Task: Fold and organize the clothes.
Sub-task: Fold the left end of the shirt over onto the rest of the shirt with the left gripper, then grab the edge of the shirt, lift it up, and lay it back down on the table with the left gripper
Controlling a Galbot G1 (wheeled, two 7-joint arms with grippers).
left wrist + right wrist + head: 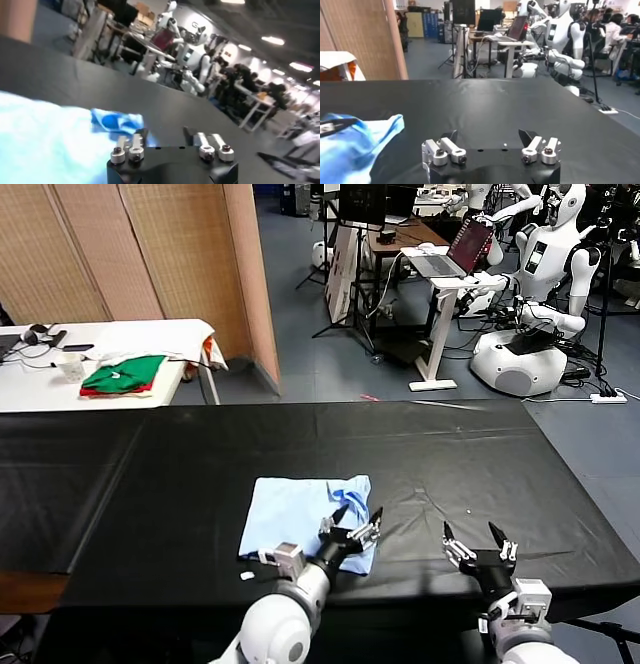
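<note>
The clothes are one pale light-blue T-shirt [300, 512], folded into a rough rectangle near the front of the black table [450, 454]. My left gripper [358, 519] stands open at the shirt's right near corner, nothing between its fingers. The left wrist view shows the shirt [45, 135] beside the open left gripper [164, 132], with a darker blue fold at its edge. My right gripper [478, 536] is open above bare table, well to the right of the shirt. In the right wrist view the open right gripper [488, 135] faces bare cloth and the shirt [355, 145] lies off to one side.
A white side table [150, 334] at the back left carries green and red folded garments [122, 374] and a cup. A wooden partition [170, 244] stands behind it. Other robots [540, 274] and a laptop desk [445, 269] are beyond the table. A small white piece by the front edge is part of my left arm.
</note>
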